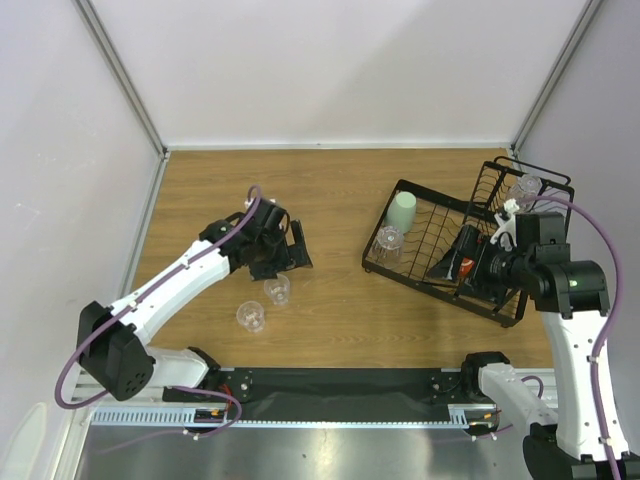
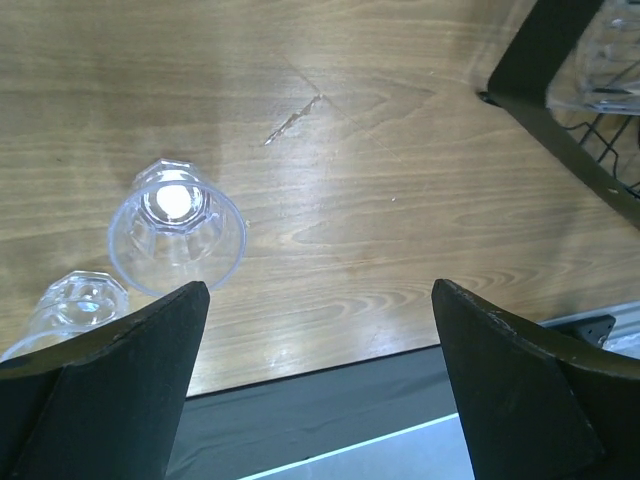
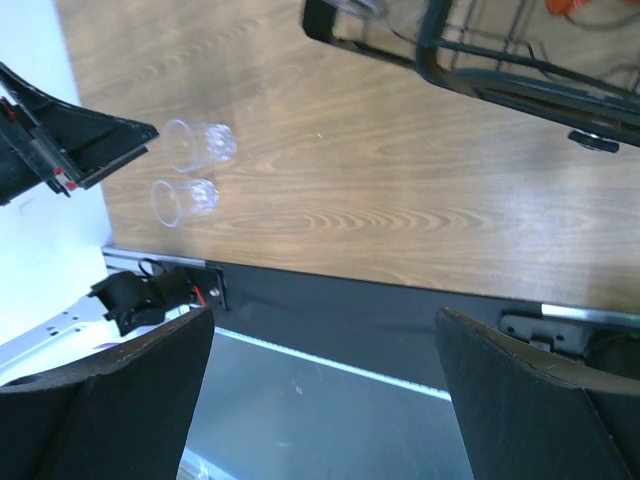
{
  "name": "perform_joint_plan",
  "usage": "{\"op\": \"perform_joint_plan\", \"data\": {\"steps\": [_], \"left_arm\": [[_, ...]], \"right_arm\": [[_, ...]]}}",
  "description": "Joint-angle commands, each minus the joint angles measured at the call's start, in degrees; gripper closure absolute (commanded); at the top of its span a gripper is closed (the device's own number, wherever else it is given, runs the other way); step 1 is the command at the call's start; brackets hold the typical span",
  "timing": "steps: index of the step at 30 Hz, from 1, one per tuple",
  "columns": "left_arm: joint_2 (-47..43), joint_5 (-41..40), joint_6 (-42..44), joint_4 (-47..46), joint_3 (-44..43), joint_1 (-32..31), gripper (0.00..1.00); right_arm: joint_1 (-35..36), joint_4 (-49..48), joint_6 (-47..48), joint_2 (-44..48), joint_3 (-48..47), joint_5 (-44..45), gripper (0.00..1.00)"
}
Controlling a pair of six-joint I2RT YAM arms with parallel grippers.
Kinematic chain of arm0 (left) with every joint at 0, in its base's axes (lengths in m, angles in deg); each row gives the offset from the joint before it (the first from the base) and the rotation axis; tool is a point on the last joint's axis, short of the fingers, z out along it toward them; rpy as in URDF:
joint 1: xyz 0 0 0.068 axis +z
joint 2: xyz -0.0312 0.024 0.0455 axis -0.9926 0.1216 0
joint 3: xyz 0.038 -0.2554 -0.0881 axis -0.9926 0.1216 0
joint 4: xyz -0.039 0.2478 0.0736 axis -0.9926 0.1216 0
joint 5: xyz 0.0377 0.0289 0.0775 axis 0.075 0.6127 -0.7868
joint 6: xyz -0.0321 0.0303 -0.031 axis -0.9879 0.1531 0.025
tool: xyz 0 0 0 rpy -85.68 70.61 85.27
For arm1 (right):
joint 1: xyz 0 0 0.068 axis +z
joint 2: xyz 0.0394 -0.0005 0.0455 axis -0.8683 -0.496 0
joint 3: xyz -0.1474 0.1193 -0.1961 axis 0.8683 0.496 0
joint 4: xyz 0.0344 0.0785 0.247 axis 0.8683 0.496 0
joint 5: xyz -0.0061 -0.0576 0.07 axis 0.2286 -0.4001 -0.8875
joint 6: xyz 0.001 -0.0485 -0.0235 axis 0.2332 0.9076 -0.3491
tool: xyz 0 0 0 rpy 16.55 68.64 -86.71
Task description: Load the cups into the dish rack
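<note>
The rack (image 1: 420,262) sits on the right half of the table, skewed, with its taller basket end toward the far right corner. In its left end a mint cup (image 1: 402,211) stands with a clear tumbler (image 1: 388,241) just beside it on the near side. The mint cup seems mouth down and leans slightly. A second clear tumbler (image 1: 525,188) sits in the tall basket. An orange mug (image 1: 467,268) shows only as a sliver among the wires under the right arm, so I cannot tell which way it lies.

Two more tumblers, one (image 1: 277,289) and another (image 1: 250,316), stand on the bare table left of centre, near each other but apart. Both stand on end, long axis vertical, mouths apparently up.

The left gripper (image 2: 320,290) hangs just beyond them with its jaws spread wide and nothing between them. The right gripper (image 3: 322,320) hovers over the rack's near right part, jaws equally wide and empty.

The table (image 1: 340,320) is wood-grain brown, with a black strip and a metal ledge along the near edge. Plain pale walls close it in on three sides, with metal posts at the far corners.
</note>
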Motion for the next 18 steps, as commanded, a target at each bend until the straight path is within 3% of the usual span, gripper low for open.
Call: {"op": "perform_joint_plan", "data": {"steps": [1,4,9,18], "left_arm": [[0.05,1.11,-3.76,-4.31,2.73,-0.04,0.01],[1.19,-0.29,-4.30,-3.17,2.73,-0.13,0.11],[3.48,-3.54,-3.77,-3.78,3.35,-0.13,0.12],[9.90,-4.78,-3.50,-3.87,3.08,-0.04,0.23]], "right_arm": [[0.25,-1.14,1.30,-0.20,2.14,0.10,0.00],[0.17,-2.54,1.30,-0.82,3.19,0.36,0.00],[0.25,-3.95,1.74,-2.66,3.20,0.98,0.00],[0.25,-4.83,2.79,-4.68,3.29,2.91,0.00]]}}
